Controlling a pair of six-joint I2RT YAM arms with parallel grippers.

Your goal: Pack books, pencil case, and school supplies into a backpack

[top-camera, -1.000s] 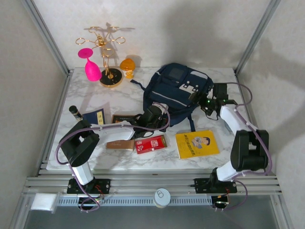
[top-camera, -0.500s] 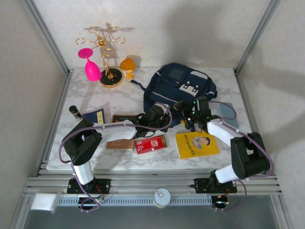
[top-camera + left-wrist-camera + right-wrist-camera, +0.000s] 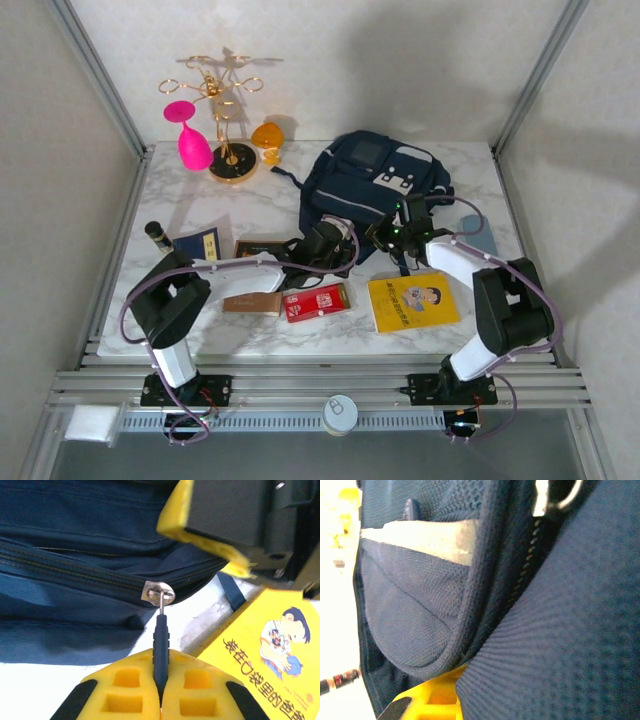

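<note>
"Backpack first; where is it?" asks Mia.

"Lying at the back of the table, a bit to the right; both claws meet at its near edge," says Tom.

"From above I can't tell what the left claw has; it looks too small."

"Its wrist camera is up close; the yellow fingers are squeezed tight on the blue zip pull; the pull hangs from a silver slider on the bag."

"And the right claw?"

"Closed too; its own camera is pushed right up to blue cloth and a zip; cloth lies over one yellow finger; I can't tell if it pinches any."

"The top view has the rest; the yellow book and red box lie in front of the bag; the pencil case sits just right of it."
</note>
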